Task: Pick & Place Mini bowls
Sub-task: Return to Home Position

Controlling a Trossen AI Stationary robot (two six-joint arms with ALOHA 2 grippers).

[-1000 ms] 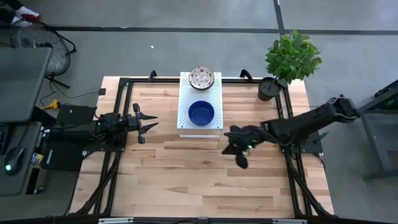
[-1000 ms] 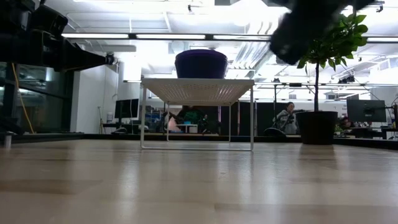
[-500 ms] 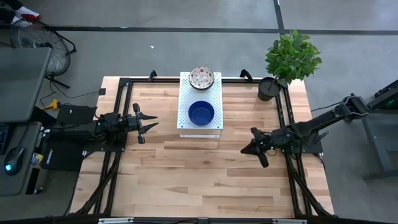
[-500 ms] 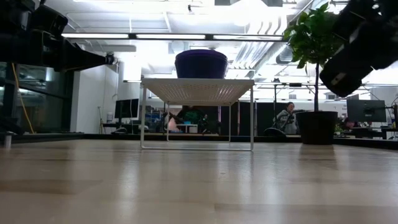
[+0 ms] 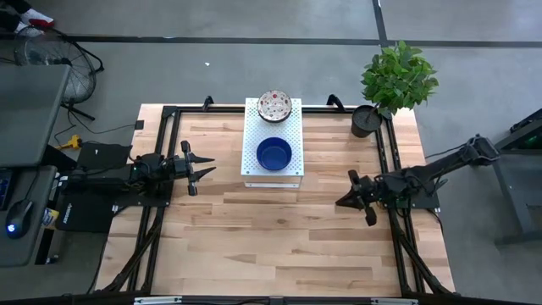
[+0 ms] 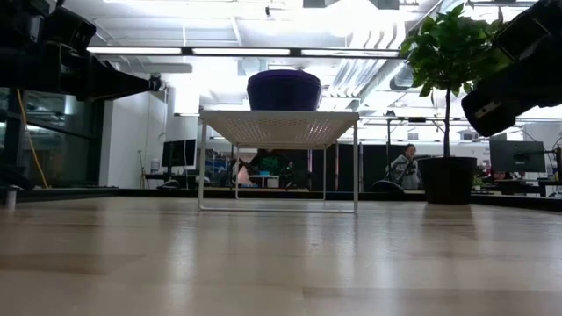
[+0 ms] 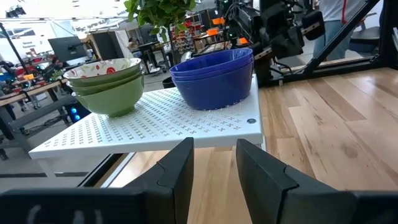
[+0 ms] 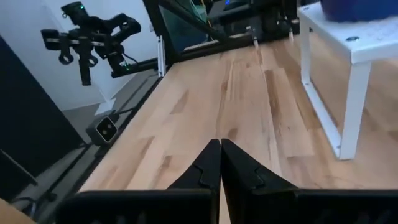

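Two stacks of mini bowls sit on a white perforated stand (image 5: 254, 174) at the table's far middle. The glossy blue stack (image 5: 274, 153) is on the stand's near half, and the white floral stack (image 5: 275, 106) on its far half. In the left wrist view the blue stack (image 7: 214, 78) stands beside the floral stack (image 7: 109, 84), whose outsides are green. My left gripper (image 5: 207, 169) hovers open to the left of the stand, pointing at it. My right gripper (image 5: 341, 202) is shut and empty, in the air near the table's right side, right of the stand.
A dark pot with a green plant (image 5: 365, 121) stands at the far right corner. Black frame rails (image 5: 169, 119) run along the table's edges. Bare wood (image 5: 271, 237) stretches across the near half. A person (image 6: 406, 167) shows in the room behind.
My right arm has drawn back from the table's middle toward its right edge, carrying its gripper away from the stand. The bowls and my left arm have stayed where they were.
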